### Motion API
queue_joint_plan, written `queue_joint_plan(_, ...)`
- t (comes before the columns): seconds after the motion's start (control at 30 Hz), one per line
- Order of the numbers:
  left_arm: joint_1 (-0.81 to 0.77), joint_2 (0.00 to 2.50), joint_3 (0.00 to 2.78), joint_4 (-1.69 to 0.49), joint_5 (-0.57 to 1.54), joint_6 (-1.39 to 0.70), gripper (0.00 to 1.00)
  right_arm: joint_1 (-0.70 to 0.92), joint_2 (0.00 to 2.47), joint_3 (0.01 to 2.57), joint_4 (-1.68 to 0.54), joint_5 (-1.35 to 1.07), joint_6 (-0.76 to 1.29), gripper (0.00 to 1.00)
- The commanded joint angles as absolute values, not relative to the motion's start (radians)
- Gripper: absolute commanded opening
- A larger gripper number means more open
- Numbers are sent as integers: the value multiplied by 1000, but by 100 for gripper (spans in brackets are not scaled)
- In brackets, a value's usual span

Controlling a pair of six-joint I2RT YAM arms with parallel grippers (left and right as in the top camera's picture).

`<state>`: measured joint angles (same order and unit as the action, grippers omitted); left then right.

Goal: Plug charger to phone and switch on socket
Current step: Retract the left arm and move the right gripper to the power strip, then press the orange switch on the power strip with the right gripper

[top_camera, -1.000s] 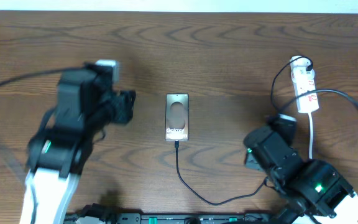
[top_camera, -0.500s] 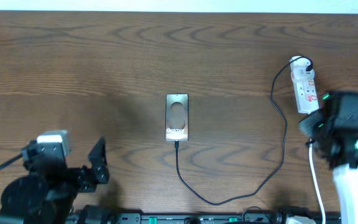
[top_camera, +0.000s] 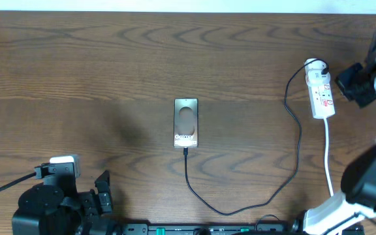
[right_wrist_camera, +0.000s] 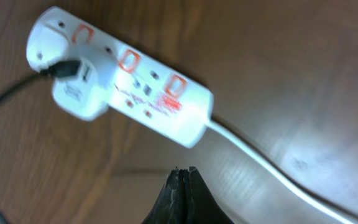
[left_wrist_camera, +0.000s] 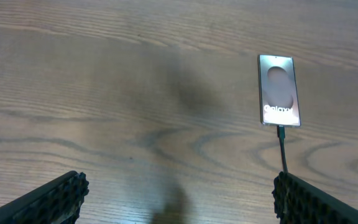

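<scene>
The right pincer (right_wrist_camera: pixel 183 174) is squeezing shut on nothing, maybe making one pointy tip for pushing a red switch (right_wrist_camera: pixel 174 84). The socket (right_wrist_camera: pixel 135 93) is lying just ahead of it. The left pincer (left_wrist_camera: pixel 179 186) is hanging wide open, with the phone (left_wrist_camera: pixel 279 90) and charger (left_wrist_camera: pixel 283 149) ahead on its right.

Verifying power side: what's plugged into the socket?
A white adapter holding the charger cable sits in the end outlet of the socket; other outlets look bare. Its pins are covered.

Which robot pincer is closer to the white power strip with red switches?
The right one. The shut right pincer is close beside the white plastic power strip. The open left pincer is far away, at the brown wooden table's near-left corner.
</scene>
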<state>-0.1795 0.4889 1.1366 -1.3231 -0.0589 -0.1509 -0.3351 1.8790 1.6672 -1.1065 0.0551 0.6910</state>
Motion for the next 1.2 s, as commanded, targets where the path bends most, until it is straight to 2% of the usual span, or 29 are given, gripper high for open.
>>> queue_joint_plan(0.0,-180,489,1129,-1327,-67,-155,97,-339,1969,1757,-1108,22,672,1)
queue_joint_plan(0.47,-180,488,1129,-1316,-63,-155,97,-340,2224,1832,-1001,-56,733,1)
queue_joint_plan(1.17,-180,488,1129,-1312,-63,-155,97,-385,2265,1832,-920,-176,789,1)
